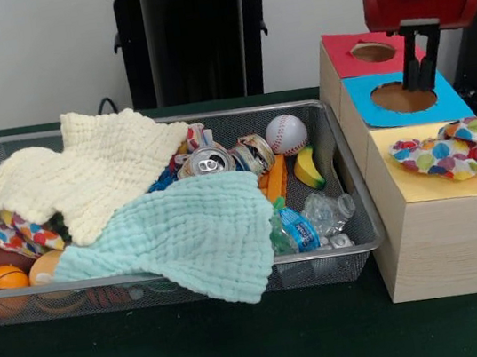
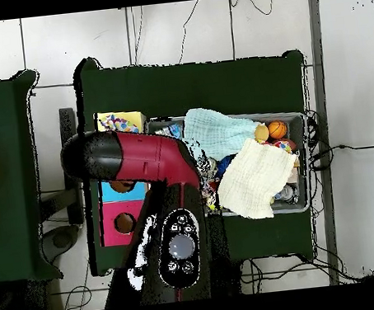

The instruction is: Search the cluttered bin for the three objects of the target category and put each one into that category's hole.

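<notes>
The wire mesh bin (image 1: 356, 242) holds mixed clutter and also shows in the overhead view (image 2: 299, 118). One dotted fabric piece (image 1: 454, 149) lies crumpled on top of the yellow-faced box (image 1: 455, 186); the yellow box's hole is hidden. It also shows in the overhead view (image 2: 119, 121). Another dotted piece (image 1: 9, 232) peeks out under the cream cloth at the bin's left end. A third does not show. My gripper (image 1: 420, 84) hangs empty over the blue-faced box's hole (image 1: 402, 98), apart from the fabric.
A cream waffle cloth (image 1: 85, 170) and a mint waffle cloth (image 1: 193, 235) cover much of the bin. A baseball (image 1: 286, 134), a can (image 1: 211, 160), a toy banana (image 1: 309, 168), a plastic bottle (image 1: 329, 212) and a small basketball (image 1: 1, 284) lie inside. The red-faced box (image 1: 344, 41) stands behind the blue one.
</notes>
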Controlling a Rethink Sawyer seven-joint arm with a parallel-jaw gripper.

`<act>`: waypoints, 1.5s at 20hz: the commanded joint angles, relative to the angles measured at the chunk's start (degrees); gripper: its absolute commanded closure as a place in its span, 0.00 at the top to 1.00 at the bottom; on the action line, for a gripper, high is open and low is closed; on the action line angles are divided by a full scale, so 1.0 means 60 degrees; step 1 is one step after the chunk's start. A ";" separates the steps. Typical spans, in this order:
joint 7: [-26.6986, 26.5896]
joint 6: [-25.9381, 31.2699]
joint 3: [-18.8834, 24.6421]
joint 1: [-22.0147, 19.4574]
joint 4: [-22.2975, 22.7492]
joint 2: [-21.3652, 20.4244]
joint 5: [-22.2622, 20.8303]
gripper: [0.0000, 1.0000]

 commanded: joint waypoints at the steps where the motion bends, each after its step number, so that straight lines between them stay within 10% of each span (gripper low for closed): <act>1: 0.1322 -0.0255 0.0628 -0.0203 0.0727 0.0364 -0.0160 0.00; 30: 0.1822 -0.1158 0.0706 0.0083 -0.0640 0.2032 0.0174 0.00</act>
